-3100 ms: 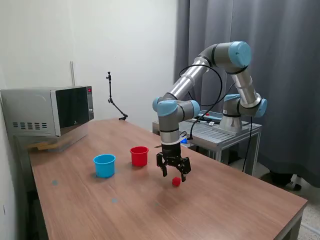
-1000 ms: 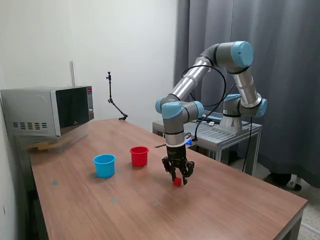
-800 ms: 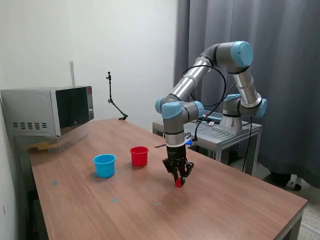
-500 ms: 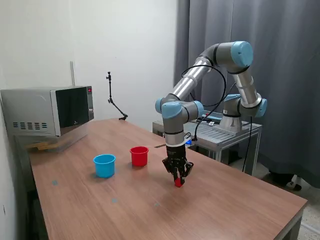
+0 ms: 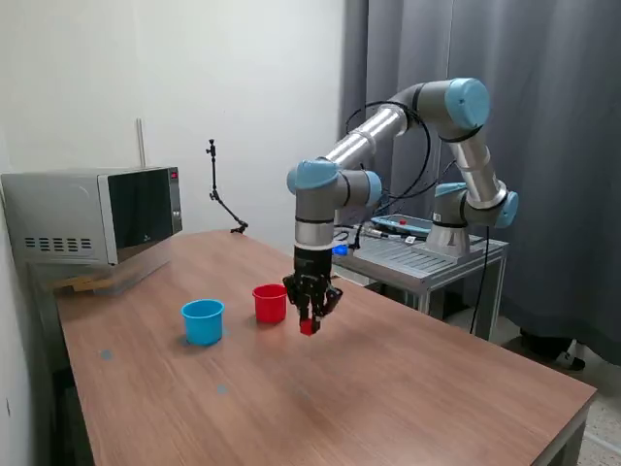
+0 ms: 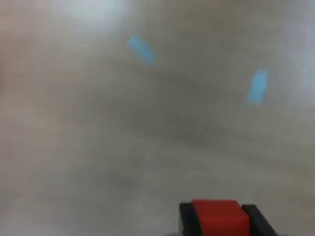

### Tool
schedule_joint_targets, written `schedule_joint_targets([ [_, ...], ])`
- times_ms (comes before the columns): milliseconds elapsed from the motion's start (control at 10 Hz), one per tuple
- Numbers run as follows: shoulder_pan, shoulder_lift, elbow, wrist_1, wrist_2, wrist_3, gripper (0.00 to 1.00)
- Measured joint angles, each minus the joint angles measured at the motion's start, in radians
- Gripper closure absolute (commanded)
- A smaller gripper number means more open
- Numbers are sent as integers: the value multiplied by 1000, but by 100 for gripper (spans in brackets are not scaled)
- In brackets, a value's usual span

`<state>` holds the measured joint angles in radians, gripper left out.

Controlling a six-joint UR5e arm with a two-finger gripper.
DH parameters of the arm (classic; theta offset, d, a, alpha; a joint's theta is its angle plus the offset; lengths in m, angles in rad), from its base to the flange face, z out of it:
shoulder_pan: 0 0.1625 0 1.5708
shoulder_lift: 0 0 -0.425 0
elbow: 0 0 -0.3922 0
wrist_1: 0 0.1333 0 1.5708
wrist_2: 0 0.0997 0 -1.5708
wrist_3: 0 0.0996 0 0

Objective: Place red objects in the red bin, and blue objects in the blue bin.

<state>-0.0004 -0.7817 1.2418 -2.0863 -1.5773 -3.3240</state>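
Note:
A small red cube [image 5: 308, 327] hangs above the table with my gripper [image 5: 309, 324] shut on it, just to the exterior view's right of the red cup [image 5: 270, 303]. The light blue cup [image 5: 203, 321] stands further to the exterior view's left. In the blurred wrist view the red cube [image 6: 218, 219] sits between the two black fingertips [image 6: 187, 217] over the wooden table. No blue cubes are in view.
A microwave [image 5: 92, 216] stands at the table's far end on the exterior view's left, with a small black stand [image 5: 221, 199] to the right of it. A metal cart [image 5: 424, 254] holds the arm's base beyond the table. Two blue tape marks [image 6: 258, 86] lie on the tabletop.
My gripper closed on the red cube on the table, lifted it, and carried it toward the exterior view's left, close to the red cup.

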Motion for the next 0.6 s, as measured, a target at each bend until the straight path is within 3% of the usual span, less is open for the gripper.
schedule_joint_targets([
  [200,-42,-6,-72,44,-15,32,100],
  [600,-147,-12,-52,106,-75,196,100],
])
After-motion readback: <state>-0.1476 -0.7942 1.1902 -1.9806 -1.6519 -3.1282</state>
